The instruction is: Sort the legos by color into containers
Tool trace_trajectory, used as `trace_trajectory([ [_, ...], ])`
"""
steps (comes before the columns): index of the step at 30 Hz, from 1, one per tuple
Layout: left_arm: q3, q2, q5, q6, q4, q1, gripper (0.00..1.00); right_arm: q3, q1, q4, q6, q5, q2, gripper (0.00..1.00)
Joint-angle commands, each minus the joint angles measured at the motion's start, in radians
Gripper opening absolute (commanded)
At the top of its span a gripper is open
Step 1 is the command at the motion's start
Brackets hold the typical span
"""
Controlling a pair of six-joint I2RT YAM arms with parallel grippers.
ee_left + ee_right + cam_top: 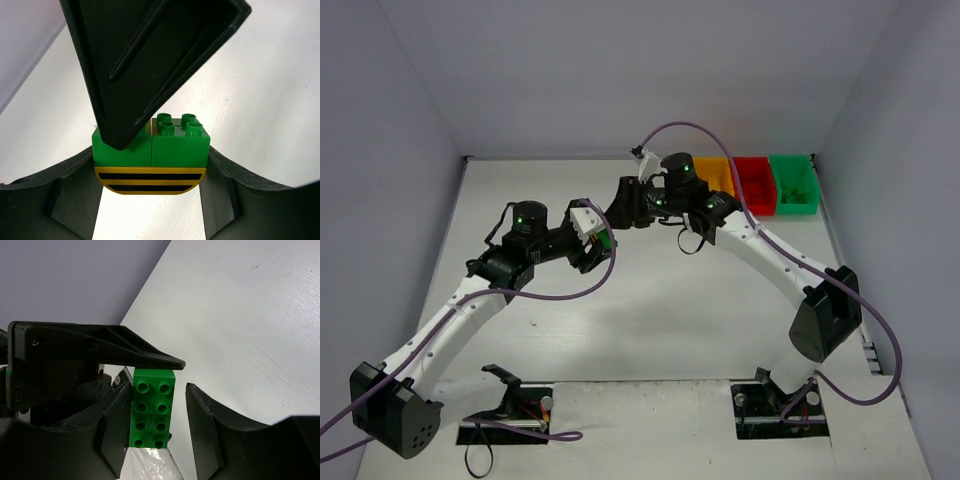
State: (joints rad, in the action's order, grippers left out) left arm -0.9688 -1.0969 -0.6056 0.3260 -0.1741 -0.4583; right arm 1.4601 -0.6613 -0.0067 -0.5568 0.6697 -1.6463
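Gripper states first: read the left gripper [151, 161] as pressed shut on a small stack of plastic bricks, one black finger [75, 195] bearing on each side of it. Identify the stack as two green studded plastic bricks [177, 147] set side by side on a yellow plastic piece [150, 181] with a rounded lower edge and two black stripes. Read the right gripper [157, 390] as spread, straddling the same green bricks from the stud side. Note one of its fingers [112, 430] just beside or touching the stack, and treat contact there as undetermined. Note the other finger [210, 430] clearly apart from the stack. In the left wrist view, see a black right-gripper finger [150, 60] crossing over the left-hand green brick and hiding its studs. In the top view, find both grippers meeting tip to tip over the white table [650, 330], towards its far half. Locate the stack at that meeting point. Look to the far right corner for three open-top rectangular plastic bins in a row, apart from the stack: yellow-orange bin [713, 172], partly hidden behind the right arm, then red bin [756, 205], then green bin [798, 208] nearest the right wall.
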Motion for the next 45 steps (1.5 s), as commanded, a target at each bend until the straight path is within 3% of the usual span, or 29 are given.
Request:
trace_trajectory([
  [1, -0.018, 0.011, -0.029, 0.005, 0.033, -0.002, 0.0, 0.037, 0.005, 0.065, 0.014, 0.004, 0.049, 0.43],
  [8, -0.024, 0.006, -0.017, 0.013, 0.033, -0.002, 0.0, 0.04, 0.003, 0.065, 0.006, 0.027, 0.033, 0.28],
  [13, -0.031, -0.009, -0.016, 0.021, 0.036, -0.002, 0.0, 0.04, 0.0, 0.065, 0.0, 0.033, 0.032, 0.39],
  [18, -0.039, -0.015, -0.016, 0.027, 0.039, -0.002, 0.0, 0.039, -0.001, 0.066, -0.006, 0.039, 0.026, 0.39],
  [22, -0.039, -0.018, -0.01, 0.028, 0.042, 0.0, 0.0, 0.039, -0.006, 0.065, -0.005, 0.039, 0.02, 0.22],
  [29, -0.033, -0.018, -0.006, 0.027, 0.059, 0.001, 0.0, 0.039, -0.014, 0.065, -0.008, 0.044, 0.002, 0.09],
  [31, -0.034, -0.02, -0.006, 0.027, 0.058, 0.0, 0.0, 0.037, -0.012, 0.065, -0.008, 0.042, 0.002, 0.15],
  [32, -0.033, -0.02, -0.006, 0.028, 0.058, 0.0, 0.0, 0.036, -0.012, 0.065, -0.008, 0.042, 0.002, 0.21],
  [33, -0.031, -0.018, -0.006, 0.028, 0.059, 0.001, 0.0, 0.034, -0.012, 0.065, -0.006, 0.028, 0.003, 0.36],
  [36, -0.025, -0.015, -0.006, 0.028, 0.056, 0.004, 0.0, 0.028, -0.011, 0.063, 0.001, -0.002, 0.016, 0.52],
  [40, -0.018, -0.006, -0.008, 0.025, 0.058, 0.009, 0.0, 0.02, -0.004, 0.057, 0.011, -0.022, 0.022, 0.57],
  [45, -0.021, -0.012, -0.017, 0.019, 0.055, 0.01, 0.0, 0.025, -0.009, 0.05, 0.018, -0.015, 0.022, 0.53],
])
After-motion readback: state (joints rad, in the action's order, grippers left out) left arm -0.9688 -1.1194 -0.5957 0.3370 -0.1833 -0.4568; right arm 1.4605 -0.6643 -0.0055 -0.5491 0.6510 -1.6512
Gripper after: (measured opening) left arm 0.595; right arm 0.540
